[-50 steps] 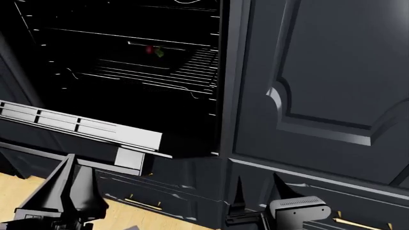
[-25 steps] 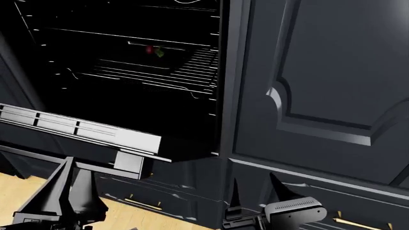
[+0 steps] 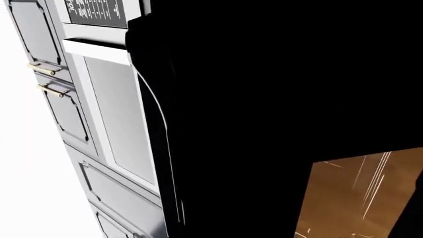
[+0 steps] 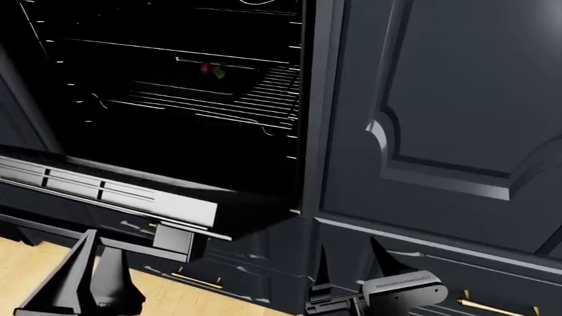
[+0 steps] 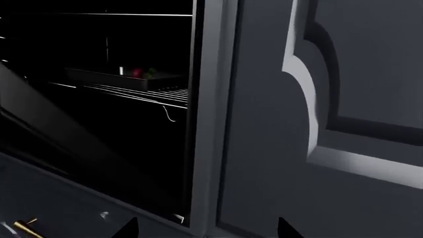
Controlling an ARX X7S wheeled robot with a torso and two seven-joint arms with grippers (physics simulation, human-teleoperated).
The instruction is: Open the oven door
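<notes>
Fingers of left gripper (image 4: 92,266) closed on the handle, below oven door (image 4: 114,191)

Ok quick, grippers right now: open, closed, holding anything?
Left gripper: closed, holding the handle, below the lowered oven door.
Right gripper: open, holding nothing, in front of the cabinets.

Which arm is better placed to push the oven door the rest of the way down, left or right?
Left, probably. The left end effector sits just below the oven door, which hangs partly lowered. The right end effector is off to the side, in front of the cabinet door, not the oven.
</notes>
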